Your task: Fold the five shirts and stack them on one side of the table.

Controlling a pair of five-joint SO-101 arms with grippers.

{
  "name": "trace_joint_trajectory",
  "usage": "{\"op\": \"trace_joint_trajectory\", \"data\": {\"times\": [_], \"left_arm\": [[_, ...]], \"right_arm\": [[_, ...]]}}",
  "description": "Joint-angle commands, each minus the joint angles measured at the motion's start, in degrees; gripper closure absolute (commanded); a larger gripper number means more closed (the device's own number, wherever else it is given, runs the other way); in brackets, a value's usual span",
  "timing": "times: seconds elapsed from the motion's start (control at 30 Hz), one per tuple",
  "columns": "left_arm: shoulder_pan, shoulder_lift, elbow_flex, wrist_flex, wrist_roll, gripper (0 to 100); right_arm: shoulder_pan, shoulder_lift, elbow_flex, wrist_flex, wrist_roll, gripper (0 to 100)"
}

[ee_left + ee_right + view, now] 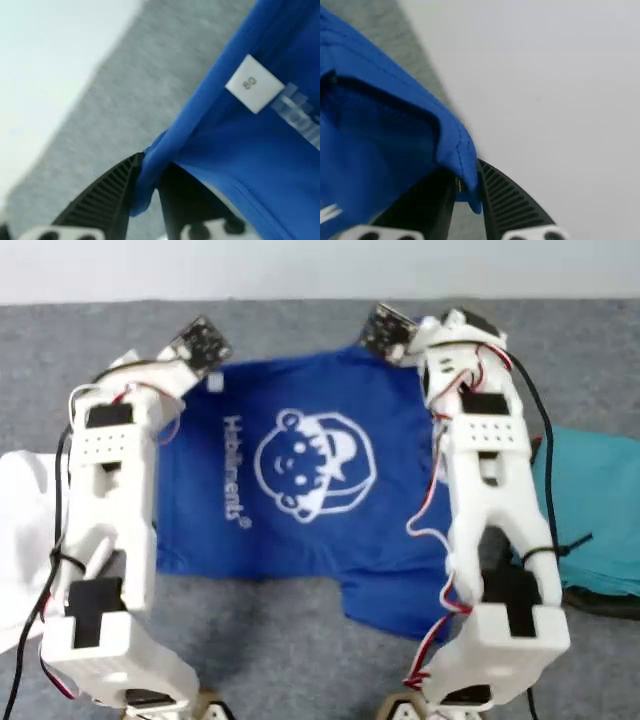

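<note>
A blue shirt (300, 530) with a white cartoon print lies spread across the middle of the grey table. My left gripper (203, 348) is at its far left corner, and the left wrist view has that gripper (150, 167) shut on a fold of the blue shirt (260, 165) next to a white size tag (252, 84). My right gripper (392, 333) is at the far right corner. In its own wrist view the right gripper (467, 176) is shut on the hem of the blue shirt (375, 135), which is lifted off the surface there.
A white shirt (20, 540) lies at the table's left edge and a teal shirt (595, 505) at the right edge beside my right arm. Grey table covering (290, 660) shows in front of the blue shirt. A pale wall runs behind the table.
</note>
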Motion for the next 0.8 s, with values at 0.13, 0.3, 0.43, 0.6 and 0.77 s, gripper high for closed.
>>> {"op": "trace_joint_trajectory", "data": {"times": [0.13, 0.3, 0.43, 0.6, 0.77], "left_arm": [[-0.09, -0.7, -3.56, 19.87, -9.67, 98], [-0.26, -2.99, -3.56, 27.78, -9.76, 98], [0.88, -4.66, -3.56, 33.93, -9.85, 98], [1.14, -4.75, -3.3, 39.12, -12.48, 98], [1.05, -4.66, -0.75, 39.38, -12.66, 98]], "right_arm": [[1.19, -10.33, -3.87, 26.07, 0.44, 98.9], [1.54, -14.46, -3.87, 40.66, 0.44, 98.9], [1.54, -17.19, -3.78, 52.26, 0.35, 98.9], [1.36, -19.82, -3.78, 66.77, 0.26, 98.9], [1.27, -20.53, -3.6, 76.88, 0.18, 98.9]]}}
